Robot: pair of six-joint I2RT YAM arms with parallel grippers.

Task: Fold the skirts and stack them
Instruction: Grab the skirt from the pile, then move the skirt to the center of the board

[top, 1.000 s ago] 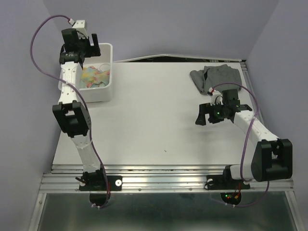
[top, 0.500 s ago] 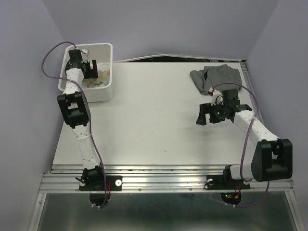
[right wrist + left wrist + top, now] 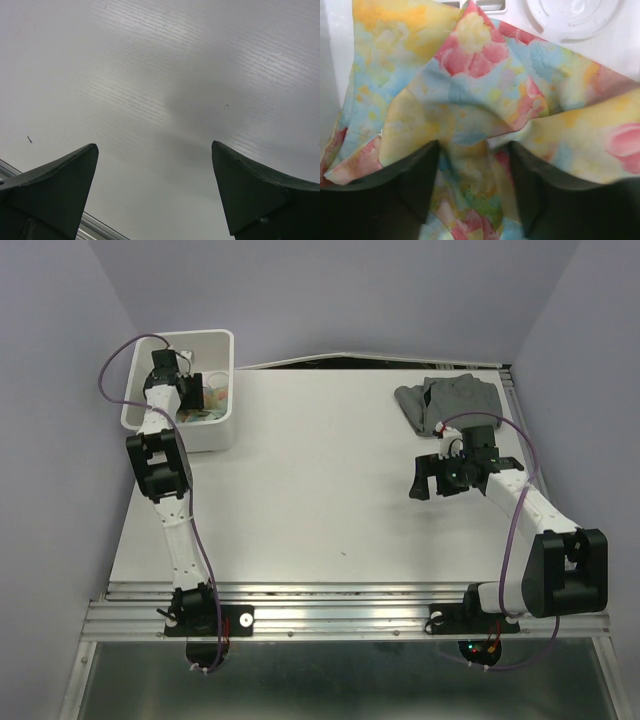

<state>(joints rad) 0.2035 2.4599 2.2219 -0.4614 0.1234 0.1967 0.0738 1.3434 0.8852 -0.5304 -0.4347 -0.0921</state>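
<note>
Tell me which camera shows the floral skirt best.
The left wrist view: the floral skirt fills the frame, print and creases clear. The top view shows only a small patch of it in the bin. The right wrist view shows none.

I work in a lab-style robot test cell: plain lilac walls (image 3: 330, 290) box in the far and side edges of my white table (image 3: 320, 490), and an aluminium rail (image 3: 340, 606) carries my bolted-down bases along its near edge.

The floral skirt (image 3: 470, 100) lies in the bin (image 3: 207, 436) at the table's (image 3: 320, 500) far left corner, with the left gripper (image 3: 472, 152) inside the bin upon it. The plain skirt (image 3: 450, 400) lies far right, behind the right gripper (image 3: 154, 146), apart from it.
</note>
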